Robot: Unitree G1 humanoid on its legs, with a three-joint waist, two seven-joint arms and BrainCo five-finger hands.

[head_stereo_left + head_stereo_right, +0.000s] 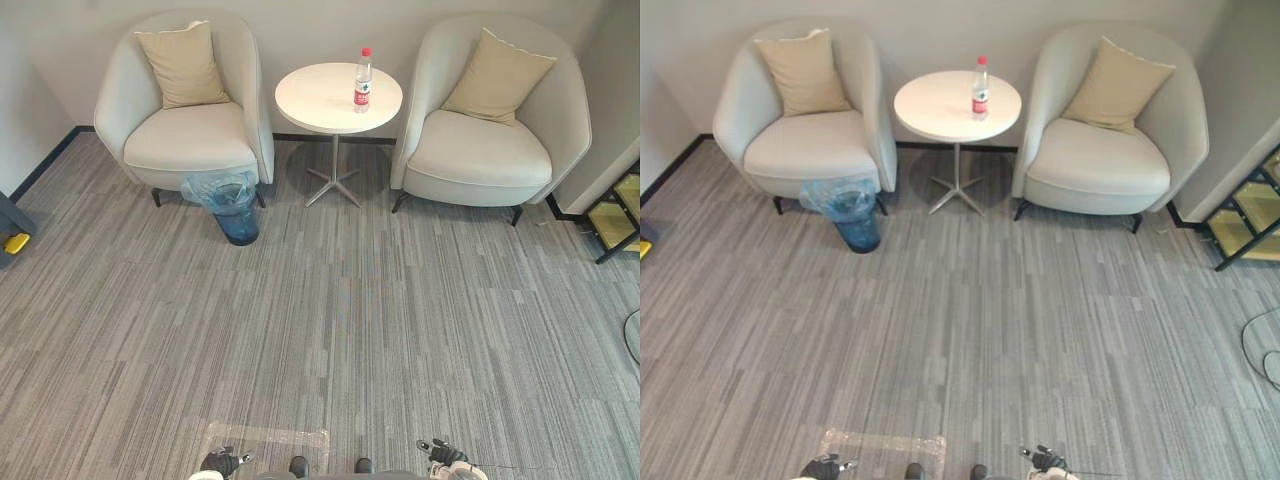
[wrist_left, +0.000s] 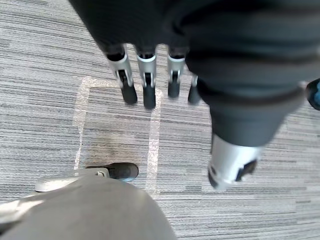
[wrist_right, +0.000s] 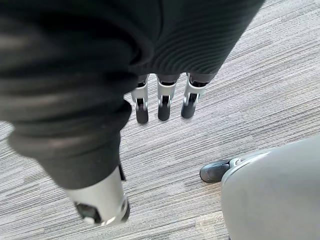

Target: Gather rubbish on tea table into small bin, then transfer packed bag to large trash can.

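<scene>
At the top middle of the head view, the round tea table has one plastic bottle with a red cap standing upright toward its right edge. That's the only rubbish I can make out up there. The small bin, lined with a bluish bag, sits on the carpet to the left of the table, right up against the front of the left armchair. Can't tell from here whether anything's in it.

Progress-wise I'd call this basically zero. The bottle isn't picked up, the bag isn't tied or lifted, and the whole trip to the large trash can is yet to come. I'm parked well back from the table, down at the bottom edge of the frame by a taped rectangle on the floor.

Both hands hang over bare carpet. The left hand has its fingers straight and relaxed with nothing in them, and the right hand is the same — empty. First job, I reckon, is walking up within reach of the table.
</scene>
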